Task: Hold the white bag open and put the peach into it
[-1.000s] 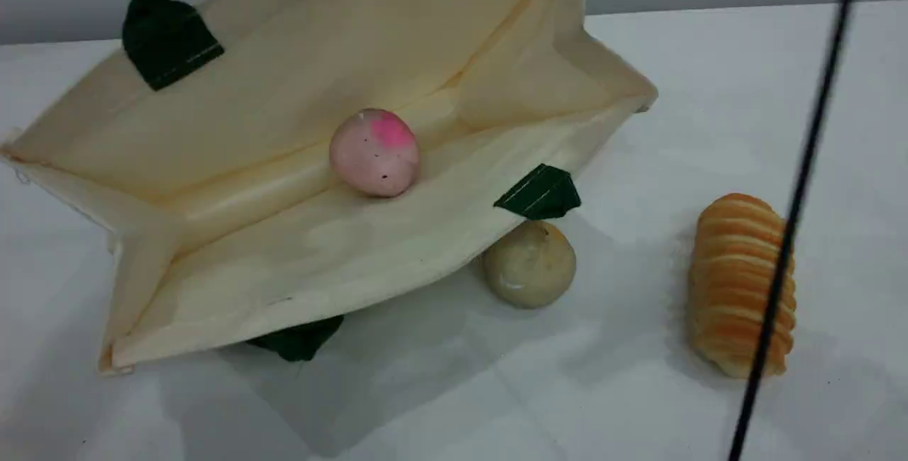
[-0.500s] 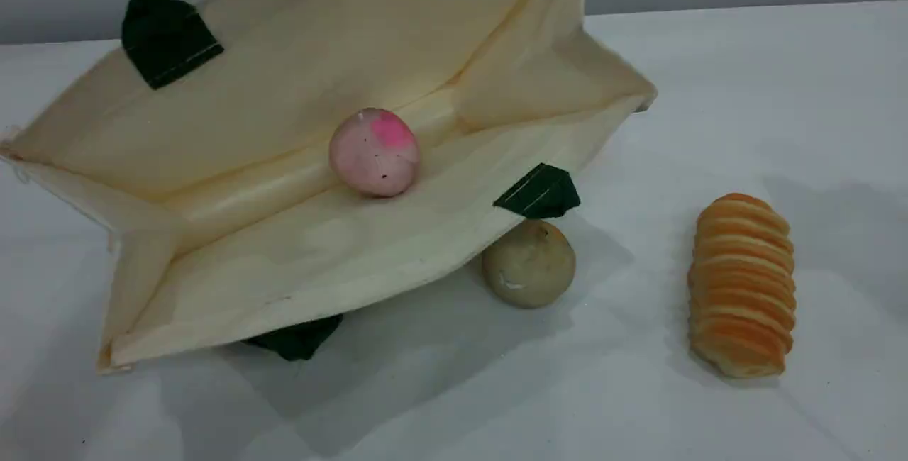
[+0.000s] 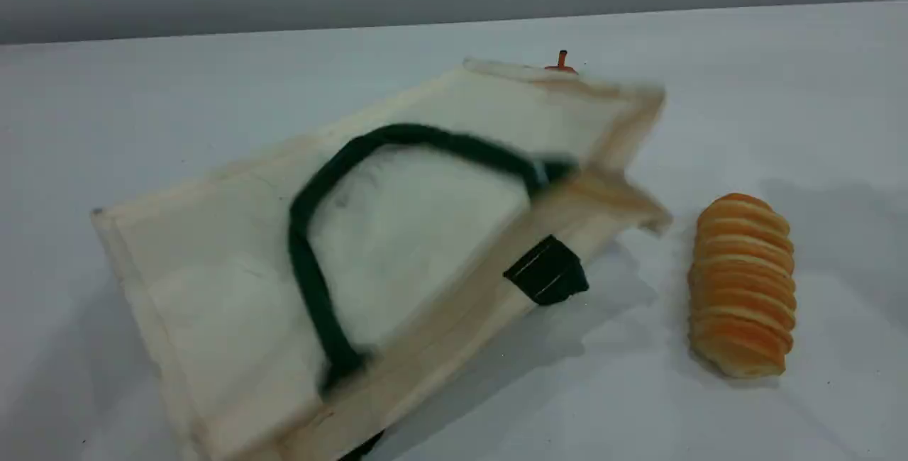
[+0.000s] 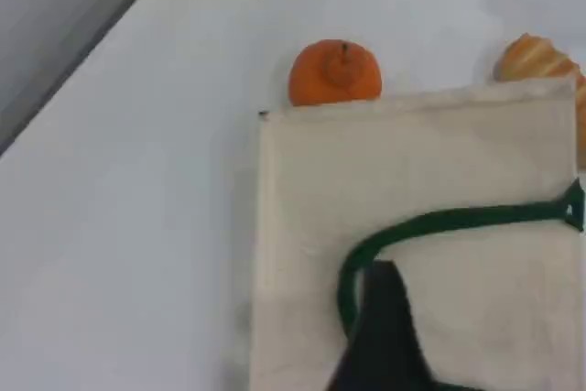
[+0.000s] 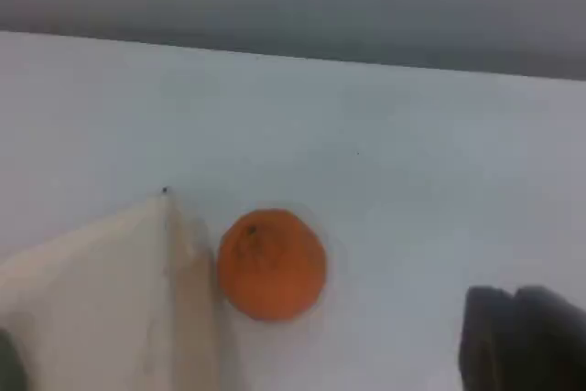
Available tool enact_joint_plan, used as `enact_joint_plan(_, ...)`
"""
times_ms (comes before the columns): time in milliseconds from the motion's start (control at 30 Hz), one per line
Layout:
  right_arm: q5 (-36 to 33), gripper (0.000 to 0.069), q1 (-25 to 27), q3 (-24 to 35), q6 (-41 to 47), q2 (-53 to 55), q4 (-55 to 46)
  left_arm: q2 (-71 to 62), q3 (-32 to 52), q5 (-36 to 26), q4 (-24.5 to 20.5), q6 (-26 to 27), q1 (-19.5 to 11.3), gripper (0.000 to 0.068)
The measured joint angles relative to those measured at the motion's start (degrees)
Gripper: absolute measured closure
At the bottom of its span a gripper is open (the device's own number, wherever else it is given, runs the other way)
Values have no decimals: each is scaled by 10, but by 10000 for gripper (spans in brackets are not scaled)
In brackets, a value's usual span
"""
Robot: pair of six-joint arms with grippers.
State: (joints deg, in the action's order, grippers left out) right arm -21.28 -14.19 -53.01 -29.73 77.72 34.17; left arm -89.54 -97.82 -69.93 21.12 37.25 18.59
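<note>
1. Scene view: the white bag [image 3: 440, 234], cream canvas, lies flat and blurred on the counter [image 3: 213, 92], its dark green rope handle [image 3: 298, 241] curved on top.
2. Our left claw [image 4: 380, 336] hangs above the handle; how wide it stands we cannot tell.
3. Our right claw [image 5: 517, 341], pressed closed, is apart from the bag, with a round orange fruit [image 5: 272, 265] between them.

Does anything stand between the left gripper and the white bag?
Nothing visible does. The left gripper hangs right above the white bag, which lies flat; the orange fruit sits beyond its far edge.
</note>
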Motion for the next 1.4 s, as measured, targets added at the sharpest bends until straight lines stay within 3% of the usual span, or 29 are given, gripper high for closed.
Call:
enact_joint_plan(100, -13, 678, 0, -1, 1, -1, 0, 1, 0, -1, -9, -31, 0, 186)
enact_joint_plan(167, -25, 676, 0, -4, 1, -9, -2, 9, 0, -1, -27, -63, 0, 229)
enact_joint_plan(233, -30, 676, 0, -8, 1, -22, -8, 18, 0, -1, -46, -97, 0, 305)
enact_joint_plan(400, -68, 675, 0, -18, 8, -71, -25, 66, 0, -1, -103, -191, 0, 615)
enact_joint_plan(467, -90, 675, 0, -18, 25, -90, -46, 89, 0, -1, -128, -228, 0, 661)
enact_joint_plan(700, -160, 675, 0, -18, 155, -175, -187, 189, 12, -3, -188, -339, 0, 673)
enact_joint_plan(900, -240, 675, 0, -18, 238, -275, -292, 307, 100, -1, -179, -355, 0, 673)
enact_joint_plan(1100, -330, 675, -1, -18, 227, -386, -278, 456, 219, -1, -182, -332, 0, 673)
enact_joint_plan(1400, -470, 675, -1, -17, 173, -564, -179, 664, 347, -1, -167, -329, 0, 673)
